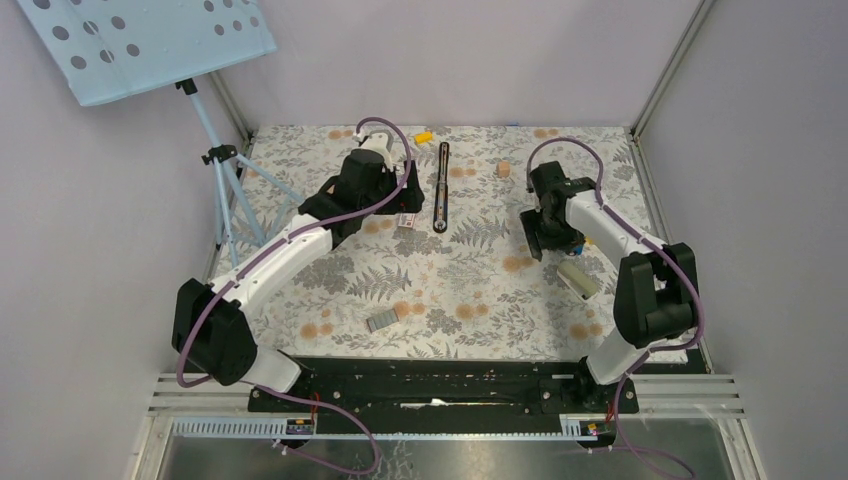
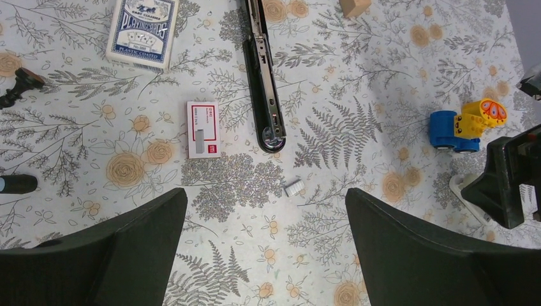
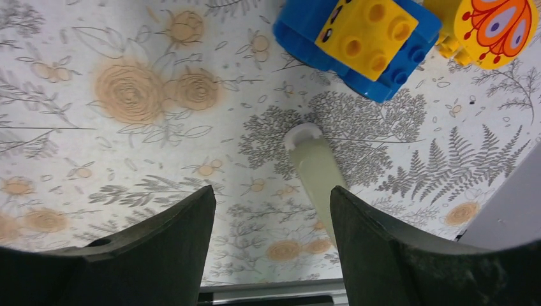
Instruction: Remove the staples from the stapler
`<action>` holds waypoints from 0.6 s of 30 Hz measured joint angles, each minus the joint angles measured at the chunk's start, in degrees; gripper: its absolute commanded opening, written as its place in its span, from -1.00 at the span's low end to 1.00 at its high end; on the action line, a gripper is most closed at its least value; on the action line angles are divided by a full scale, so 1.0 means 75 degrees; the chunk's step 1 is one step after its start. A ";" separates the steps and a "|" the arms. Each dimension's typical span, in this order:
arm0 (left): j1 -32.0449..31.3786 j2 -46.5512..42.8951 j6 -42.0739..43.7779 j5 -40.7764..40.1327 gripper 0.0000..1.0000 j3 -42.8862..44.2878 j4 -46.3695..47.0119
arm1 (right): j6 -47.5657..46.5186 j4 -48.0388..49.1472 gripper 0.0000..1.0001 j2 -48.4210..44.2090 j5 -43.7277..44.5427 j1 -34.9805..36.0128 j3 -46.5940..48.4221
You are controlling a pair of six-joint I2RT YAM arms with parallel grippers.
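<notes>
- Two pairs of fingers appear, each spread wide and holding nothing.
- Left fingers (image 2: 127, 255): both dark pads hang above the floral bench (image 1: 480, 290) and touch no object.
- Stapler (image 2: 265, 83): lies opened out flat near the far middle of the bench. Its silver rail faces up and its rounded end points toward the left fingers.
- Staples (image 2: 294, 188): one small silver block rests on the bench just past the stapler's rounded end, apart from it. In the left wrist view it sits between the two open pads but clear of both.
- Red-and-white box (image 2: 203, 129): lies beside the stapler on its left. The playing-card box (image 2: 141, 29) lies farther off.
- Right fingers (image 3: 153, 255): parted above the bench, well apart from the stapler.
- Pale tube (image 3: 317, 172): lies on the bench in the gap between the right fingers, close to one pad. Whether it touches that pad cannot be told.
- Blue-and-yellow brick toy (image 3: 357, 38): stands just beyond the tube's white end.
</notes>
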 measured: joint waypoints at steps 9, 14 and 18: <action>0.0000 -0.0003 0.0000 -0.0029 0.97 -0.0079 -0.0032 | -0.0985 0.0638 0.48 0.0044 -0.0029 -0.0393 -0.0842; 0.0000 0.0003 0.0009 -0.0032 0.97 -0.0076 -0.0032 | -0.1341 0.0670 0.47 0.0396 -0.0140 -0.0758 -0.0886; 0.0000 0.0026 0.0070 -0.0058 0.97 -0.0076 -0.0032 | -0.1480 0.0685 0.41 0.0679 -0.0131 -0.0912 -0.0935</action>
